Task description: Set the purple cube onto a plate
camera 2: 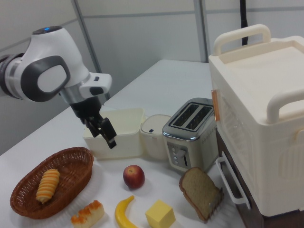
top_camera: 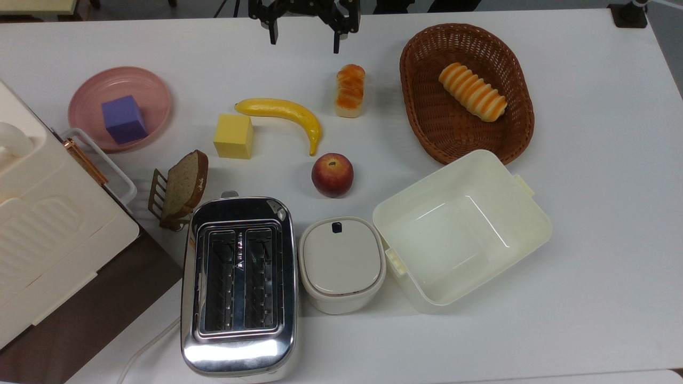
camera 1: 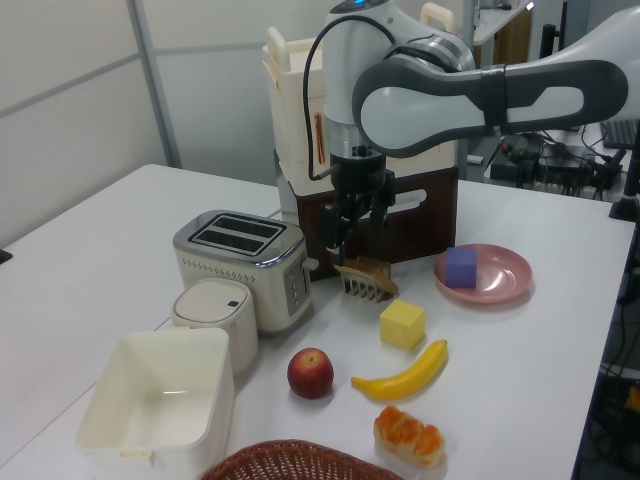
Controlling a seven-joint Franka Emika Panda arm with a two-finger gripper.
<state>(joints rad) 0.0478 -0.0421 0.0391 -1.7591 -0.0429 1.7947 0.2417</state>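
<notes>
A white tabletop point(top_camera: 587, 160) in an office room carries the whole spread, with a cream cabinet point(camera 1: 360, 110) at the back of the left view. In the top view the pink plate point(top_camera: 155, 88) lies at about nine o'clock of the table, and the purple cube point(top_camera: 124, 119) sits flat inside it, within the raised rim, touching nothing else. I judge the placing done.

My claw point(top_camera: 304, 32) hangs at twelve o'clock in the top view, high above the table edge and well apart from the plate. Its two fingers stand wide apart with nothing between them; in the right view I see it point(camera 2: 105, 129) empty in front of the cream open box point(camera 2: 118, 130).

What remains, as I read it, is only a clean withdrawal. To do that well I would keep my height, since the sugared bun point(top_camera: 349, 90) and the banana point(top_camera: 285, 114) lie just under my path at about six o'clock from me, and the wicker basket point(top_camera: 416, 106) is near at four o'clock. I would not swing back toward nine o'clock: a stray finger near the plate could nudge the light cube over the shallow rim. Slow, level motion and jaws left spread seem the safest course.
</notes>
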